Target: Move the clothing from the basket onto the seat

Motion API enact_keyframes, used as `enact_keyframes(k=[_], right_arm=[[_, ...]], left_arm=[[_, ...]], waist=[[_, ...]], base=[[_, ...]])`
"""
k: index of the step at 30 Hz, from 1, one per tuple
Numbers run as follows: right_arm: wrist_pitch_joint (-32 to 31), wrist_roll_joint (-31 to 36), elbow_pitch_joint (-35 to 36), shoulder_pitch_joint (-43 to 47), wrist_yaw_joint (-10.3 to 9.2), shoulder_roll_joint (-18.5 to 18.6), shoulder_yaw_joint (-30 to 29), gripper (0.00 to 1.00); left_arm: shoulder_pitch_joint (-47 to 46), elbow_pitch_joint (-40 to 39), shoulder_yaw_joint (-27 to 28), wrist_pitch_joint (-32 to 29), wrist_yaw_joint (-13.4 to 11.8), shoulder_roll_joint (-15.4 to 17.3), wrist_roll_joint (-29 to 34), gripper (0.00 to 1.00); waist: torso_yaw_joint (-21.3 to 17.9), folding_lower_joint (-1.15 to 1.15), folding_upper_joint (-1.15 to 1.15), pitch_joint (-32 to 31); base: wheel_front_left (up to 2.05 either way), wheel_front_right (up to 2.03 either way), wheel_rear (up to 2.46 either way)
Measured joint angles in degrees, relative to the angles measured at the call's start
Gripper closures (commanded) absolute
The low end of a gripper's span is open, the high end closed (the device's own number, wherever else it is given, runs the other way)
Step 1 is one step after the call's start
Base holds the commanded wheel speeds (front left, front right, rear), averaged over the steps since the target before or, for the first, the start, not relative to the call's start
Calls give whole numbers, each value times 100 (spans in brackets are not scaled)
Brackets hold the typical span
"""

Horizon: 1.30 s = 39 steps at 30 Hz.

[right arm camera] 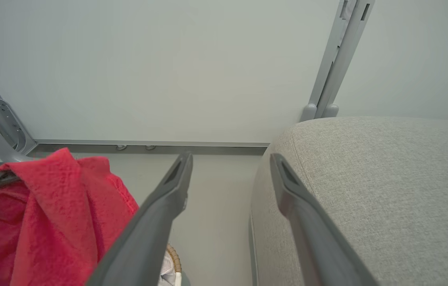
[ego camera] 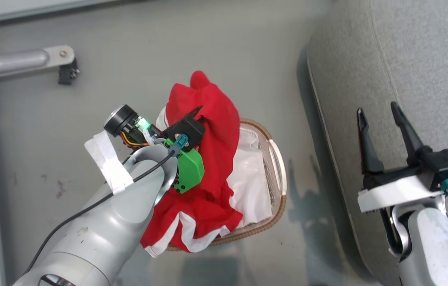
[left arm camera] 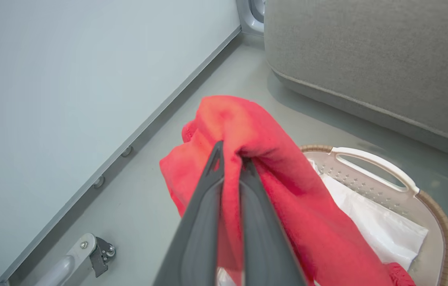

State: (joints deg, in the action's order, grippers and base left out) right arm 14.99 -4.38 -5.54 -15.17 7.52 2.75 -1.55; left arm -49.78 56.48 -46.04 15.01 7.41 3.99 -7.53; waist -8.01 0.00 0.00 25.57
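Pinching clothing (left arm camera: pixel 255 131) — left tool (left arm camera: pixel 232 157), grip plainest in wrist view; right tool (ego camera: pixel 378 108) spread.

Lighting is bright, even and diffuse, with soft shadows on the glossy floor (ego camera: pixel 315 206) between basket (ego camera: pixel 279 174) and seat (ego camera: pixel 406 59), clothing (left arm camera: pixel 248 119) washed pale in the left wrist view, and left gripper (left arm camera: pixel 232 153) fingers (left arm camera: pixel 204 222) soft near the lens.

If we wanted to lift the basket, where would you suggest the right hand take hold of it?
I'd suggest the white handle on the basket rim facing the seat, coming from above: its slot is bare and open, while the clothing drapes over the opposite side.
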Motion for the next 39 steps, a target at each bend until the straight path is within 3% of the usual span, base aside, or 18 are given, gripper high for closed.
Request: enact_keyframes(k=[11, 21, 39], right_arm=[[0, 103, -196, 662, 0, 0, 332, 0], [0, 101, -240, 860, 0, 1, 686, 0], [1, 428, -455, 358, 0, 2, 1350, 0]], left_arm=[[-396, -778, -514, 3, 9, 364, -137, 100], [-1259, -835, -978, -26, 9, 487, -531, 100], [-2221, -1138, -1584, -144, 9, 357, -1057, 100]], waist=[[310, 0, 0, -1212], [458, 0, 0, -2145], [625, 0, 0, -2603]], base=[[0, 0, 0], [0, 0, 0], [0, 0, 0]])
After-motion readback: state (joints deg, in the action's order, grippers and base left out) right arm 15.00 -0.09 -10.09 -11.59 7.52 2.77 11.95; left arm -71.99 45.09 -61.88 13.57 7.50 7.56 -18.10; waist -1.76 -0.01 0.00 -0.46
